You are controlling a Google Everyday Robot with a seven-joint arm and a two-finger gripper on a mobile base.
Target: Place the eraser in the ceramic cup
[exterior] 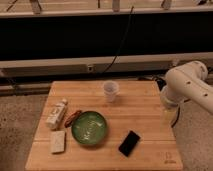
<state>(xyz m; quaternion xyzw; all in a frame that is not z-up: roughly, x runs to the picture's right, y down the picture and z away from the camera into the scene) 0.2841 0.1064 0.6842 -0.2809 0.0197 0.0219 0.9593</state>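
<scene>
A wide green glazed bowl (89,128) stands on the front half of a light wooden table (145,107) made of bamboo strips, and I describe all other places from this bowl.

The eraser (129,143) – a flat black rectangular block with rounded corners – lies flat on the table to the right of the bowl and a little nearer to the camera. It is near the bowl but does not touch it, and its long side is turned diagonally. The small whitish ceramic cup (111,91) without handle stands upright behind the bowl, slightly to the right, well apart from the eraser.

On the left of the bowl, just beside its front edge, lies a pale beige rectangular block (58,141). Behind this block, to the left and a little behind the bowl, lies a white bottle (56,113) on its side. Between the bottle and the bowl there is a thin red object (73,118); what it is I cannot tell.

The white robot arm (187,85) comes in far to the right of the bowl, beyond the eraser. Its gripper (171,116) hangs at the right edge of the table – the fingers spread apart, with nothing between them, well apart from the eraser and the cup.
</scene>
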